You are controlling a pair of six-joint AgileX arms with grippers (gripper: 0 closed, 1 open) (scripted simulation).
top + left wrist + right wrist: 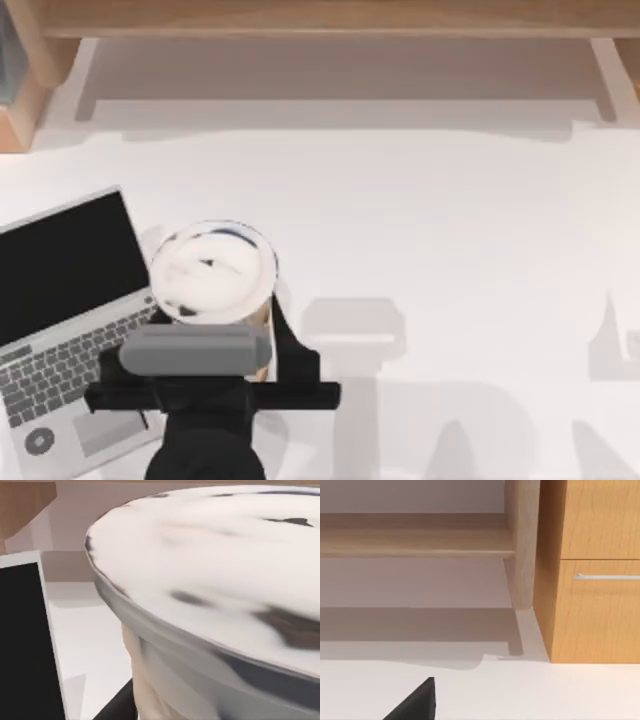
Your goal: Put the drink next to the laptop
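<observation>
The drink (213,272) shows its round white lid from above, with a strip of beige cup wall (264,322) below the rim. It stands just right of the silver laptop (70,320), whose black screen faces up and toward the front. My left gripper (222,330) reaches in from the table's front edge and is shut on the drink's cup below the lid. In the left wrist view the lid (215,565) looms very close, with the laptop's black screen (20,645) beside it. A dark part of my right gripper (415,705) sits over bare white table.
A wooden shelf (330,18) runs along the table's far side. A wooden cabinet with a drawer handle (600,575) stands on the table in the right wrist view. White tabletop (460,230) stretches to the right of the drink.
</observation>
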